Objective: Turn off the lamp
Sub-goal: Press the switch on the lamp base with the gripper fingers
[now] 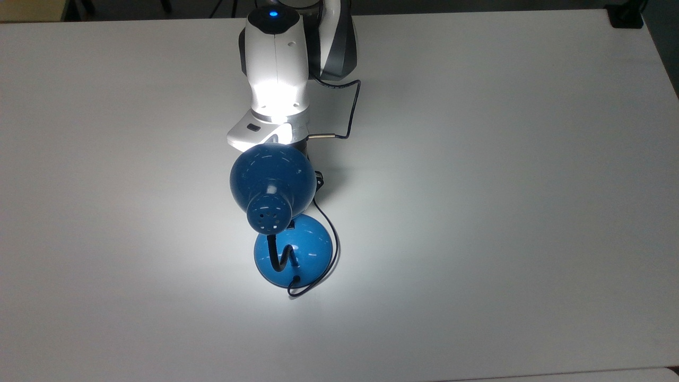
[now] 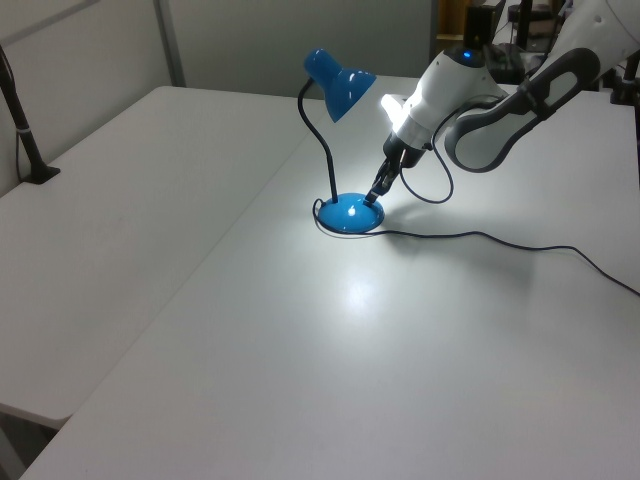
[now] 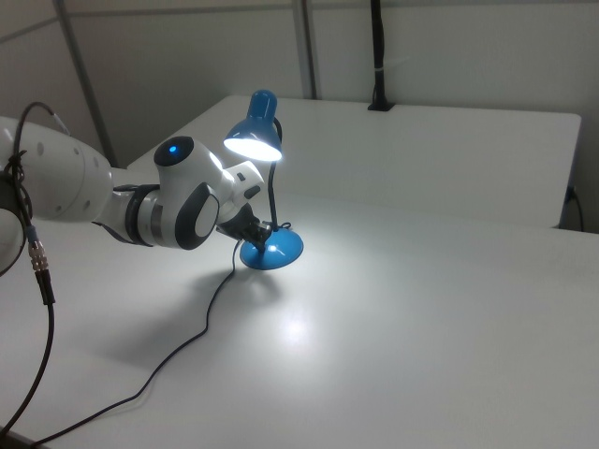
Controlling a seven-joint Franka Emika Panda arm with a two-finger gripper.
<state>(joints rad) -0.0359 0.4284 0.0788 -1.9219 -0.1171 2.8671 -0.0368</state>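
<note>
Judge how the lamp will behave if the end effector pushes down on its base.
The lamp probably stays put: its round base sits flat and wide on the table. The thin bent neck may wobble. The glossy base looks slippery, so the end effector could slide off.

Wide white worktop (image 1: 504, 159) with a bright pool of light at its middle, pale grey panelled wall (image 3: 449, 47) behind, black clamped post (image 2: 22, 125) at one edge
</note>
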